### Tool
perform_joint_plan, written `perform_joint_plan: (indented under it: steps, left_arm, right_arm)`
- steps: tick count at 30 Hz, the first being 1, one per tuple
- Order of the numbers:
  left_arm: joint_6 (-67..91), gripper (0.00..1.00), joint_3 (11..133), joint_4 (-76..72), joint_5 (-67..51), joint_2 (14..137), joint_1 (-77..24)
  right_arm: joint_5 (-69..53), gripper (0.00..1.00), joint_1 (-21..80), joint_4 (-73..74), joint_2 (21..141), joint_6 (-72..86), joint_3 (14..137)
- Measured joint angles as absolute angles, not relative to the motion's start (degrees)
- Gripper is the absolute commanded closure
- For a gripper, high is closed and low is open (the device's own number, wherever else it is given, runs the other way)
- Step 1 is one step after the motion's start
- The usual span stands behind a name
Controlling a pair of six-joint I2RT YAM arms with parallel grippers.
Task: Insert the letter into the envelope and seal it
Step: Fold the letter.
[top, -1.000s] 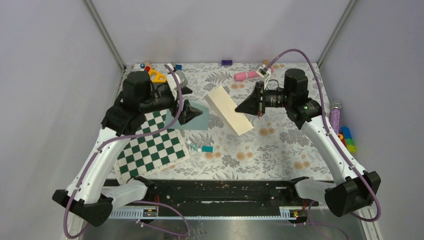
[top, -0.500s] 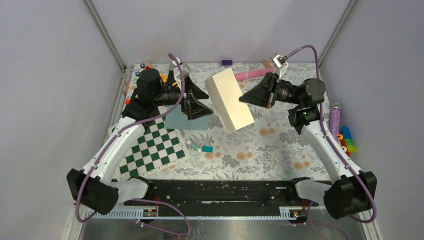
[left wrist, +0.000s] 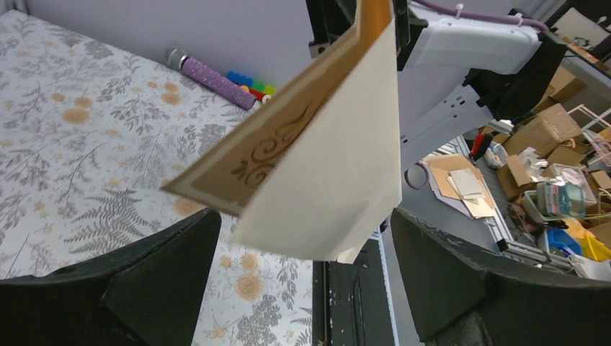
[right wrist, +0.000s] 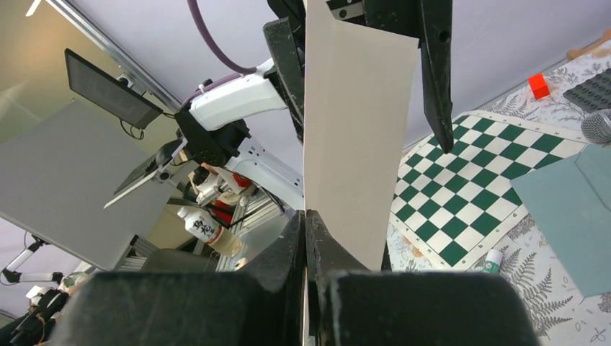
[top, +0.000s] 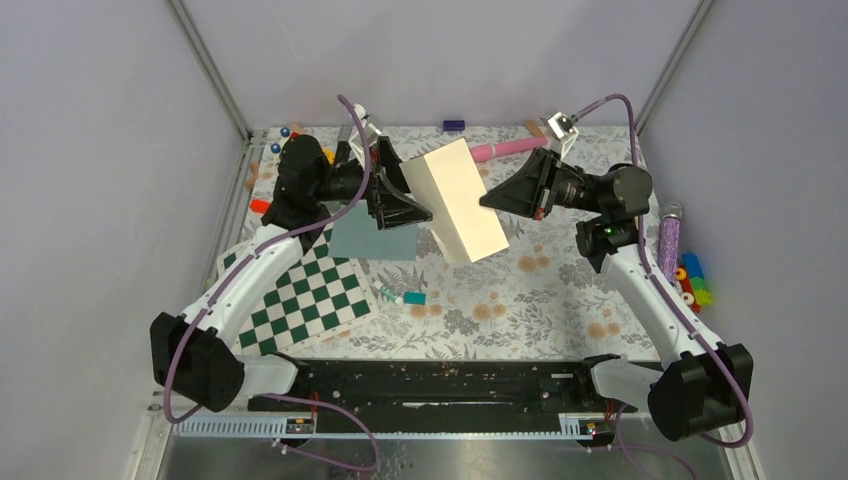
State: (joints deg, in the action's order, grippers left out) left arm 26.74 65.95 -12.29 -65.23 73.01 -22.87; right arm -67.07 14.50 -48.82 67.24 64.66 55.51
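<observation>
My right hand (right wrist: 306, 216) is pinched tight on one edge of the letter (top: 462, 205). Its two fingers are pressed together with the paper between them. The letter is up in the air, in the middle, between my two arms, and it does not touch the surface (top: 520, 300). It is folded. One side is plain cream, and the other side is tan with a brown swirl drawn on it.

My left hand (left wrist: 301, 220) is wide apart. One finger is on each side of the far end of the letter. I cannot tell from my cameras if either finger touches the paper.

The envelope (top: 365, 240) lies flat on the surface, below my left hand. It is blue-grey. One edge sits just beside the green and white checkerboard (top: 300, 300), near the board's top corner.
</observation>
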Motion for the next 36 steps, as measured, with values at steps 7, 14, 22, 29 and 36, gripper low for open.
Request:
perform_joint_plan:
  steps: [7, 14, 22, 29, 36]
  left_arm:
    - [38.5, 0.58, 64.6, -27.1, -69.0, 76.2, -23.0]
    - [42.7, 0.92, 63.1, -33.1, -71.5, 76.2, -23.5]
    - [43.6, 1.0, 63.1, -34.4, -72.7, 74.6, -23.6]
    - [43.4, 1.0, 63.0, -34.3, -72.8, 73.1, -23.6]
    - [40.2, 1.0, 62.8, -30.8, -72.3, 72.7, -23.6]
  right_arm:
    - [-67.0, 1.0, 14.5, -49.9, 67.5, 65.4, 55.0]
    - [-67.0, 1.0, 14.5, -50.5, 68.3, 65.9, 55.0]
    - [-66.6, 0.72, 14.5, -49.0, 69.5, 64.4, 55.1]
    - [-66.5, 0.41, 14.4, -46.3, 70.8, 61.6, 55.1]
    - [-64.6, 0.34, 14.4, -36.2, 70.5, 53.6, 56.2]
